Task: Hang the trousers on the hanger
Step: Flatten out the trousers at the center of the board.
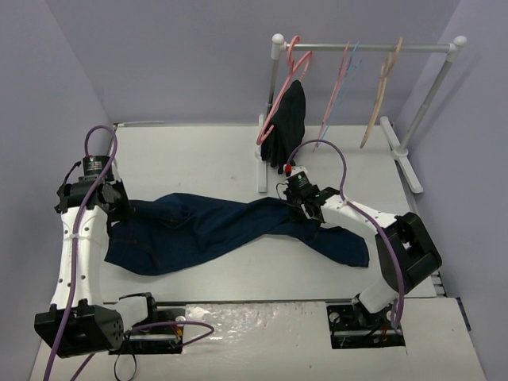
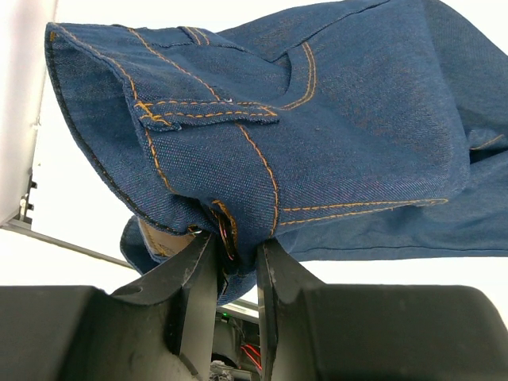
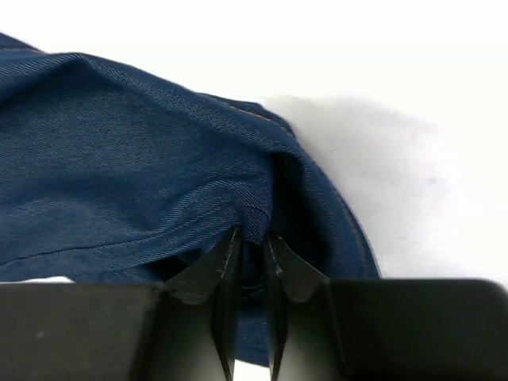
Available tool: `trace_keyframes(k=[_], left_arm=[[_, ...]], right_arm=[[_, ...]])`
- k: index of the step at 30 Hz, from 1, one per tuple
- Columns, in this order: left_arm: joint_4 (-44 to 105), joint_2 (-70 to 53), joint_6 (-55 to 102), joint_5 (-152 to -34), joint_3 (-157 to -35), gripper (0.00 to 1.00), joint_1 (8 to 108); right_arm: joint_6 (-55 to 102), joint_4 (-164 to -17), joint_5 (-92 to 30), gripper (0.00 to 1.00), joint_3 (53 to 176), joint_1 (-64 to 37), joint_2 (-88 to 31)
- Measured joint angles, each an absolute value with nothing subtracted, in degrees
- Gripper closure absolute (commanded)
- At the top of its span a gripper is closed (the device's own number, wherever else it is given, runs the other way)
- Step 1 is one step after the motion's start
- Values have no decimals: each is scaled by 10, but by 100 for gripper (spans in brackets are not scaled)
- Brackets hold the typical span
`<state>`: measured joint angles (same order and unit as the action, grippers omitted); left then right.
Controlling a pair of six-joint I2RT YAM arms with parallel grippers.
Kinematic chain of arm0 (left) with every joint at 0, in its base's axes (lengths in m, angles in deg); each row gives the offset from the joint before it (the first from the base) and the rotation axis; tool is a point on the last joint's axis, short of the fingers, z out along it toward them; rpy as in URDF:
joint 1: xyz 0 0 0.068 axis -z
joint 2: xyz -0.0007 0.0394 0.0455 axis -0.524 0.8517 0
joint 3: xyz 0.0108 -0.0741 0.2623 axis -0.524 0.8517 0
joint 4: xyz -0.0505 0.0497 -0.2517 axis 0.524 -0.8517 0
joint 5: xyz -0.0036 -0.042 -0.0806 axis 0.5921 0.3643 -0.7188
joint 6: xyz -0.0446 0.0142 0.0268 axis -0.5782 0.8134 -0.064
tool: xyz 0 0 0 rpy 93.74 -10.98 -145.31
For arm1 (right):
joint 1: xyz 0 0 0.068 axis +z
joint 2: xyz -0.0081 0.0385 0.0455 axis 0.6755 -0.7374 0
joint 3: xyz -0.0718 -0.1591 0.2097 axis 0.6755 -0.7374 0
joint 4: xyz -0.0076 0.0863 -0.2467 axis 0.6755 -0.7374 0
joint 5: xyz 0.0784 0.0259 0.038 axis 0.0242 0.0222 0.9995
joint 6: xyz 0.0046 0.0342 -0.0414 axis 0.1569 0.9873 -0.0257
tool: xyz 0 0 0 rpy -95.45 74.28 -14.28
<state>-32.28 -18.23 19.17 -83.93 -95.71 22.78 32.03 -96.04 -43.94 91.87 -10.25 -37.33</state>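
The trousers (image 1: 214,230), dark navy denim, lie stretched across the table from left to right. My left gripper (image 1: 119,208) is at their left end, shut on the waistband. In the left wrist view the denim (image 2: 333,135) bunches between the fingers of that gripper (image 2: 236,242), with a brown patch beside them. My right gripper (image 1: 308,213) sits on a leg right of centre. The right wrist view shows that gripper (image 3: 252,234) shut on a pinched fold of the trousers (image 3: 119,182). The hanger (image 1: 354,67), thin and light blue, hangs on the rail at the back right, far from both grippers.
A white rack (image 1: 365,45) stands at the back right, its feet (image 1: 262,159) on the table. It carries a black garment (image 1: 287,123) on a pink hanger (image 1: 295,55), another pink hanger (image 1: 340,83) and a beige hanger (image 1: 381,95).
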Motion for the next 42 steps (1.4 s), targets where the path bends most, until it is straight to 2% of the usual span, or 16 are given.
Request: trace_keyframes(k=[4, 7, 12, 16, 20, 23, 25, 26, 29, 31, 34, 39, 42], left_arm=[[-329, -166, 192, -840, -974, 100, 228], [-336, -130, 192, -846, -1036, 100, 226], [-336, -73, 192, -854, -1182, 100, 208], [-339, -57, 193, -863, -1256, 100, 179], [-330, -62, 194, -848, -1230, 100, 147], [-333, -58, 194, -834, -1171, 100, 129], [-325, -49, 194, -820, -1127, 100, 117], [-322, -44, 193, -812, -1105, 100, 110], [-315, -26, 191, -793, -1061, 81, 86], [-308, -19, 187, -785, -1043, 69, 70], [-290, -24, 179, -790, -1031, 51, 52], [-251, -94, 158, -844, -1013, 38, 56], [-243, -162, 150, -873, -993, 31, 93]], right_arm=[[297, -970, -474, 100, 923, -103, -371], [270, -1014, -518, 100, 958, -103, -351], [226, -1104, -587, 100, 1112, -93, -266], [228, -1160, -623, 100, 1201, -31, -180], [294, -1240, -606, 98, 1180, 69, -128], [352, -1286, -574, 85, 1119, 133, -124], [399, -1300, -549, 63, 1072, 179, -140], [420, -1306, -538, 60, 1050, 201, -150], [471, -1318, -498, 45, 1005, 254, -180], [497, -1321, -483, 40, 993, 268, -190], [519, -1320, -481, 38, 992, 258, -186], [512, -1286, -472, 40, 987, 135, -176], [501, -1244, -465, 41, 976, 76, -183]])
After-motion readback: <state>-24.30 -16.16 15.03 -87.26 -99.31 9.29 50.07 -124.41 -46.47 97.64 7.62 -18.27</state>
